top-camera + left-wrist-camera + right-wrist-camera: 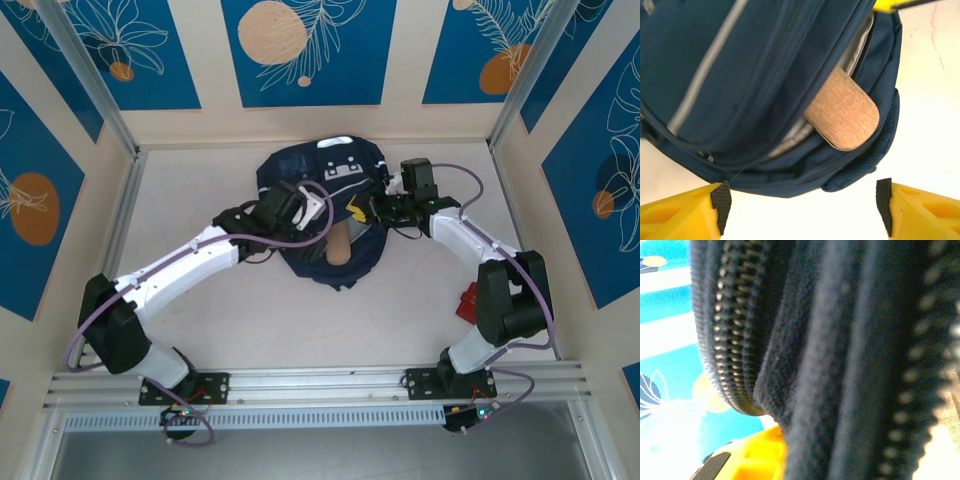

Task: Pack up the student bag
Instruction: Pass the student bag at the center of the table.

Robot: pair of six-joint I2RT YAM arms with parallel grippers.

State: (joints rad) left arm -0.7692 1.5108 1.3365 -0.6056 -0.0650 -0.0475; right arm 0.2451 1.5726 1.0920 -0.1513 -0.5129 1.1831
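Left gripper (322, 213), top external view: poised over the near left part of the student bag (285, 170), a large dark navy fabric backpack with white stripes and a light grey patch, lying mid-table toward the back wall. Right gripper (362, 211) sits at the bag's right rim. A tan, flat wooden piece with a rounded end (340, 246) sticks out of the bag's opening toward the arm bases. A small red object (467, 300) lies on the pale table (250, 320) beside the right arm.

Left wrist view: left gripper (800, 210) jaws stand wide apart, nothing between them, just short of the bag's (740, 75) edge. The wooden piece (845, 115) is partly inside the open zip mouth, against a grey lining.

Right wrist view: navy fabric and zipper teeth (725, 340) at very close range, blurred. One yellow finger (757, 455) shows below the fabric; the jaws are closed, pinching the bag's (840, 365) rim.
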